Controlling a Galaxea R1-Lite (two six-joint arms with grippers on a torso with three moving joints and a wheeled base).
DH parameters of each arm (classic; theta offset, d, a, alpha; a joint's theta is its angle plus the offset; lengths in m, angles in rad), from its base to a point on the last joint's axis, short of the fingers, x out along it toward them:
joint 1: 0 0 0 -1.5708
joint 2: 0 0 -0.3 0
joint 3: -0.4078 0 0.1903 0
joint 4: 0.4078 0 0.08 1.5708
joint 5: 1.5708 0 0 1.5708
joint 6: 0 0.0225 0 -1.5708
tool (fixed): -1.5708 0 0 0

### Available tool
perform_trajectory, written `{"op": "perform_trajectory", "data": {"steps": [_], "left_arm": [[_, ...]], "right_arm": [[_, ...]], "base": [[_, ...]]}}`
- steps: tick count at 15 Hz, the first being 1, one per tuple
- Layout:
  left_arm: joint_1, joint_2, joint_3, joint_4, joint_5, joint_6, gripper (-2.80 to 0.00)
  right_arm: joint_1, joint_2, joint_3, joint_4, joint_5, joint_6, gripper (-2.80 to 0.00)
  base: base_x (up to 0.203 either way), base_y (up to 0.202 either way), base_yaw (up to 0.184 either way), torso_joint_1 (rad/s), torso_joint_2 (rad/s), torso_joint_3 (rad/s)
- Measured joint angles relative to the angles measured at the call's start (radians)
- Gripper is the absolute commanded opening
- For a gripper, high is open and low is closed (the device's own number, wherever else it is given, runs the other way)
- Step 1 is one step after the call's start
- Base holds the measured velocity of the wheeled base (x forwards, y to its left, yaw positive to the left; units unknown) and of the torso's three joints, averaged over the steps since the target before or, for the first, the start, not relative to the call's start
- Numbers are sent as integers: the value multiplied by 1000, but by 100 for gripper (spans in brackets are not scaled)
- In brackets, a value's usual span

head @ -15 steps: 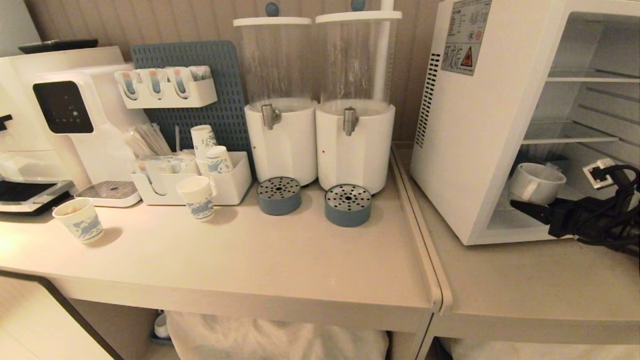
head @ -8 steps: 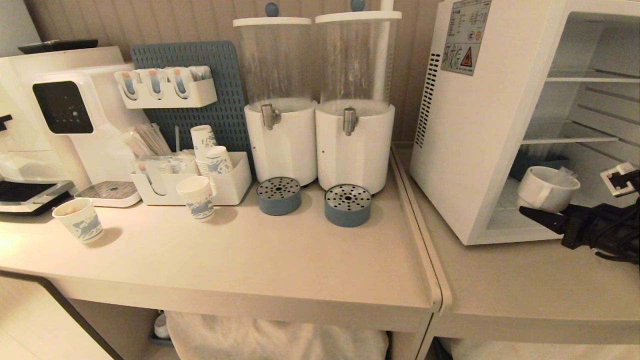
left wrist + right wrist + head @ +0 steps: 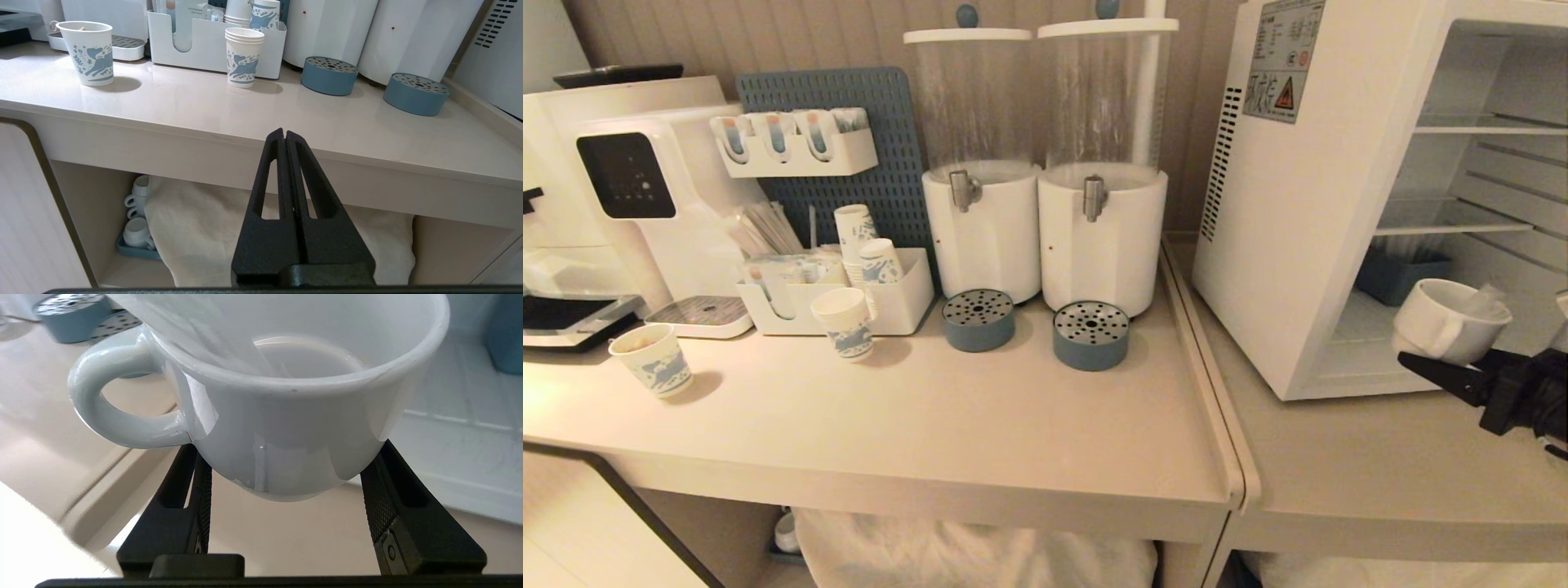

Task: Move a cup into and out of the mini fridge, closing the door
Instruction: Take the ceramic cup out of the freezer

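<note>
Right end effector [image 3: 286, 486] grasps the cup [image 3: 1450, 320] at the open fridge [image 3: 1307, 212] mouth.
Nearest, the left end effector [image 3: 284, 136] hangs clenched and empty below the desk [image 3: 980, 425] edge. Farther in, the right one's fingers [image 3: 380, 498] clamp both sides of the cup's lower body, handle turned toward the dispensers [image 3: 1045, 171], lifted just above the fridge's floor; a blue tray [image 3: 1401, 273] sits deeper inside.

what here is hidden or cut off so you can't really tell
- Fridge door: shows in no view; the mini fridge runs off the head view's right edge.
- Right gripper: its fingers hold the cup, whose body covers their tips in the right wrist view.
- Mugs under the counter: partly hidden by a cloth, left wrist view.
</note>
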Motion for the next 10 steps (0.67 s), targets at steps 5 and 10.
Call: {"op": "perform_trajectory", "data": {"steps": [5,10], "left_arm": [[0,0,0,0,0,0,-280],[0,0,0,0,0,0,-280]], "right_arm": [[-28,-108,51,28,27,2,-280],[-29,-243,57,142,72,-1,-280]], "base": [[0,0,0,0,0,0],[0,0,0,0,0,0]]}}
